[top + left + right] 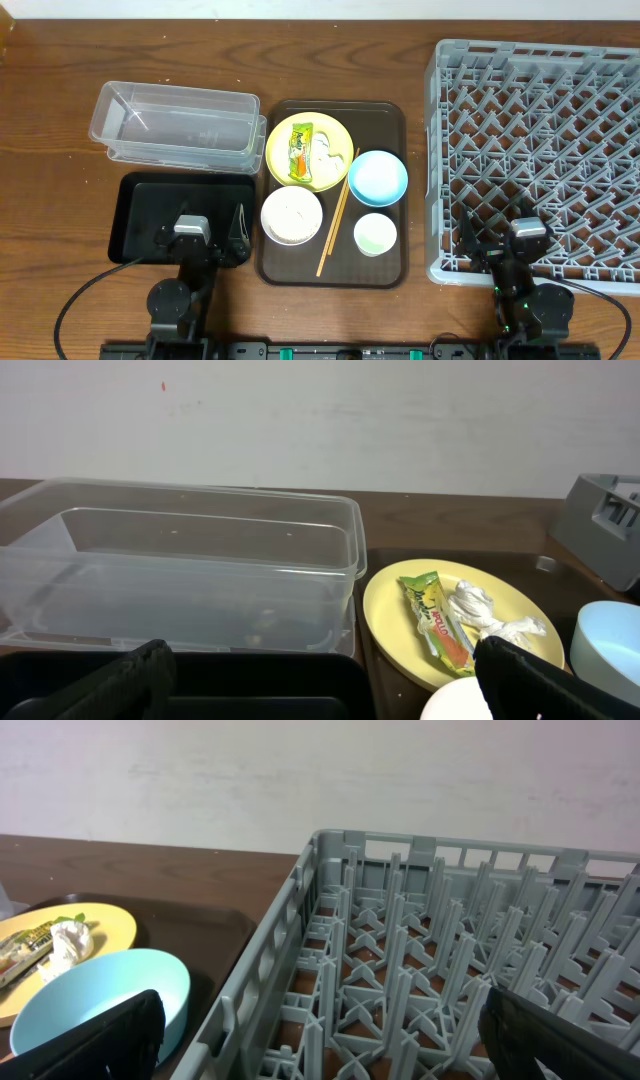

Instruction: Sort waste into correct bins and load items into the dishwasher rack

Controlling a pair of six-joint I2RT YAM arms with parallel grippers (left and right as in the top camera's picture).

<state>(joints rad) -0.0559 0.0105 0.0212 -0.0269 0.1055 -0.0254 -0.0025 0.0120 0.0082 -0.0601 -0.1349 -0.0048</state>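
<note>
— How were the claws found?

— Nearest the robot, the left claw (200, 238) was seen spread wide over the near part of the black tray (140, 195), with nothing held. The right claw (505, 255) was likewise opened wide and empty, poised at the near wall of the dishwasher rack (540, 120).

— And what was laid beyond them?

— On the brown serving tray (388, 115), the white bowl (291, 215), the chopsticks (335, 222) and the green cup (375, 234) were set nearest, with the blue bowl (377, 177) just behind the cup. Farther back, the wrapper (301, 150) and the tissue (324, 155) were found side by side on the yellow plate (335, 130). The clear tub (175, 125) was placed beyond the black tray, toward the far left of the table (50, 150). A few grains or specks were left in the white bowl.

— How might the step be done well?

— No sorting was judged to have been started. The wrapper would probably best be taken first, by the left claw, that side being nearer. It should be approached from above and pinched across its narrow width, at the end lying clear of the tissue, so that only one piece is lifted. The plate's rim should be cleared before anything is carried sideways, and the plate left alone until both pieces are removed.
</note>
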